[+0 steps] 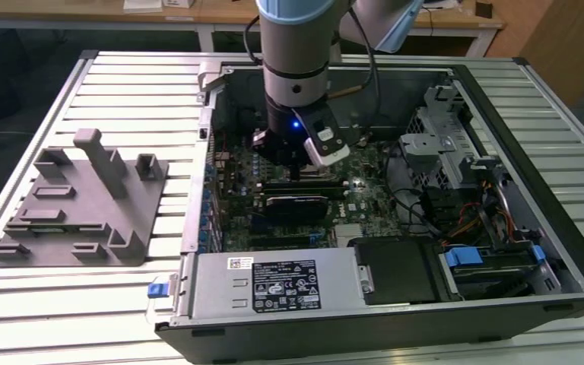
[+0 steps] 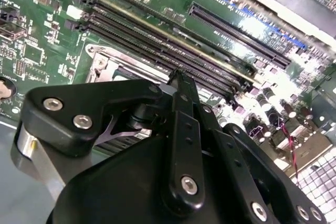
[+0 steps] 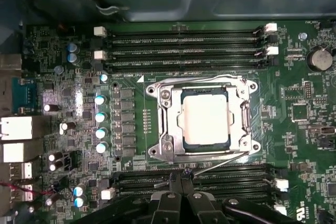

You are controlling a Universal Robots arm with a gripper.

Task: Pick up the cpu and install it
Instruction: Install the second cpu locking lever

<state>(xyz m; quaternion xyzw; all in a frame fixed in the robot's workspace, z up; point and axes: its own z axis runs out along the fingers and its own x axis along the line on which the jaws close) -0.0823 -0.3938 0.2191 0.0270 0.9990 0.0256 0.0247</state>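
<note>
First wrist view shows one cpu (image 3: 205, 116) seated inside the metal socket frame (image 3: 167, 124) on the motherboard (image 3: 131, 93); the gripper (image 3: 180, 178) fingers are closed together, empty, just beside the frame.

A robotics lab or test workshop — an opened desktop computer case (image 1: 394, 304) lies on a slatted metal workbench (image 1: 28, 304), a grey plastic fixture block (image 1: 84, 201) beside the case, and wooden desks (image 1: 211, 15) stand beyond it
</note>
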